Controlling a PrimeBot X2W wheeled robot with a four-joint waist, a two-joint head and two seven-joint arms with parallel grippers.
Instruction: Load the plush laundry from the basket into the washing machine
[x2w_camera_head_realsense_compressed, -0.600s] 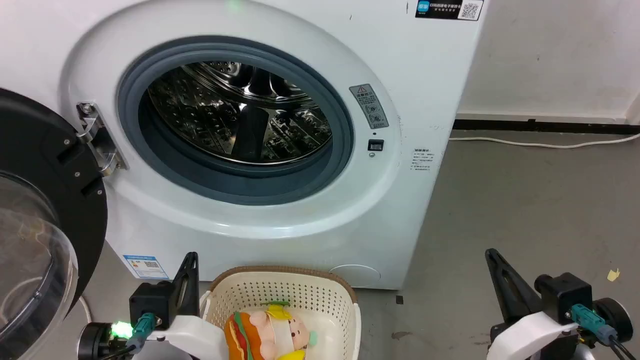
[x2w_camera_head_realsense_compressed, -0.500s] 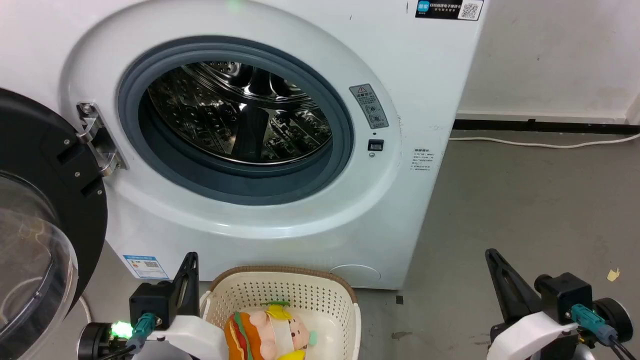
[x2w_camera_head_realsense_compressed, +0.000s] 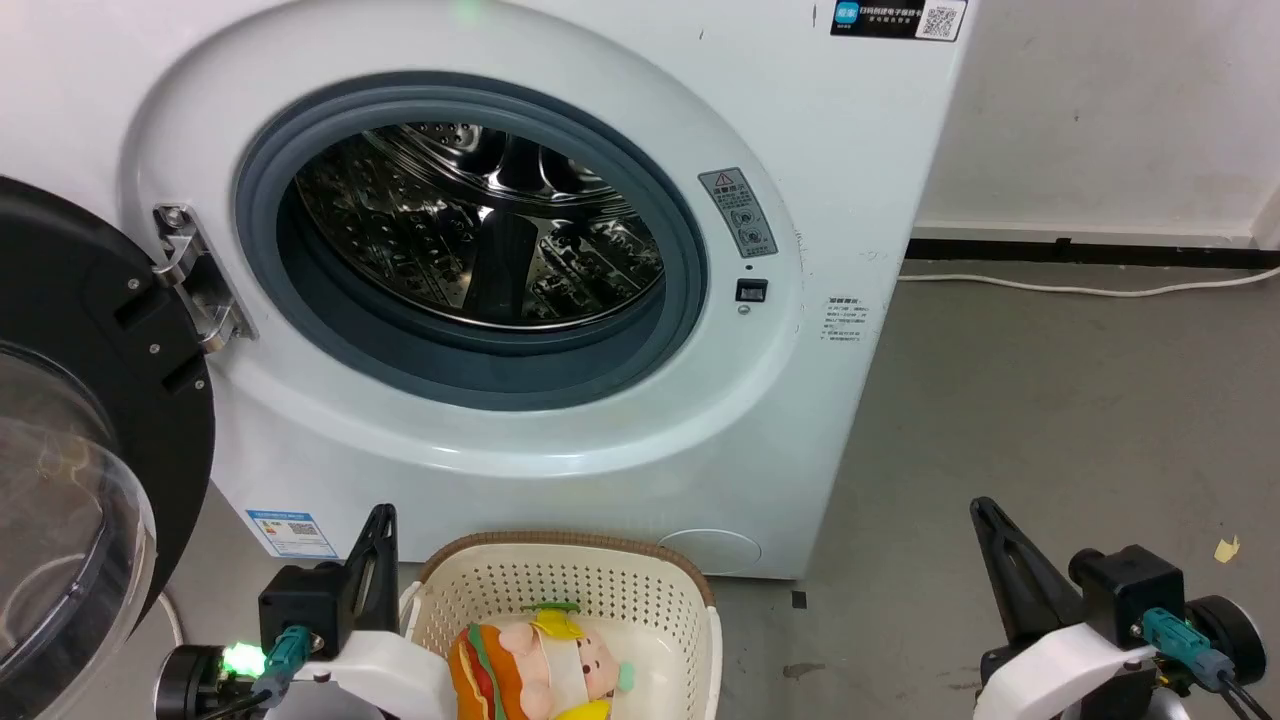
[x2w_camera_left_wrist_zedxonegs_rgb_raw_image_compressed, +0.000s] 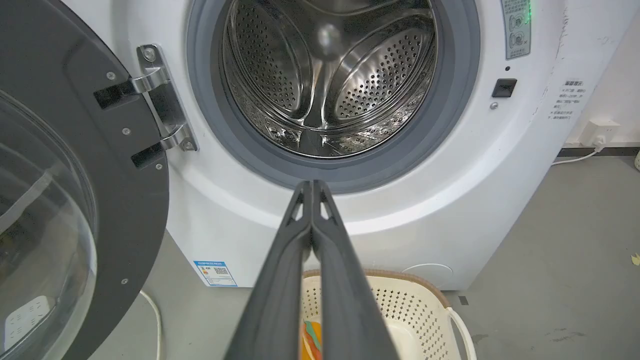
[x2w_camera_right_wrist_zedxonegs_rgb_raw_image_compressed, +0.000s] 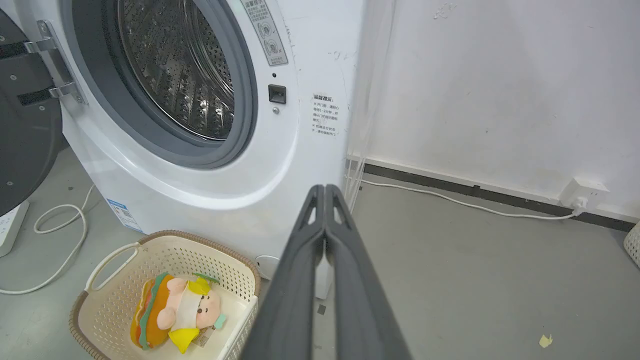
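The hamburger plush laundry (x2w_camera_head_realsense_compressed: 535, 665) (x2w_camera_right_wrist_zedxonegs_rgb_raw_image_compressed: 172, 312) lies inside the cream perforated basket (x2w_camera_head_realsense_compressed: 570, 585) (x2w_camera_right_wrist_zedxonegs_rgb_raw_image_compressed: 165, 250) on the floor, just in front of the washing machine (x2w_camera_head_realsense_compressed: 800, 160). The washer's grey-ringed opening (x2w_camera_head_realsense_compressed: 470, 240) shows the bare steel drum, and its black-framed glass door (x2w_camera_head_realsense_compressed: 80, 440) hangs swung out on the left. My left gripper (x2w_camera_head_realsense_compressed: 383, 515) (x2w_camera_left_wrist_zedxonegs_rgb_raw_image_compressed: 312, 184) is shut and empty, beside the basket's left rim. My right gripper (x2w_camera_head_realsense_compressed: 981, 506) (x2w_camera_right_wrist_zedxonegs_rgb_raw_image_compressed: 324, 188) is shut and empty too, well to the right of the basket over the floor.
Grey floor (x2w_camera_head_realsense_compressed: 1050, 420) stretches right of the washer to a white wall (x2w_camera_head_realsense_compressed: 1110, 110). A white cable (x2w_camera_head_realsense_compressed: 1080, 288) runs along the baseboard to a wall socket (x2w_camera_right_wrist_zedxonegs_rgb_raw_image_compressed: 582, 192). Another looped cord (x2w_camera_right_wrist_zedxonegs_rgb_raw_image_compressed: 55, 235) lies left of the basket.
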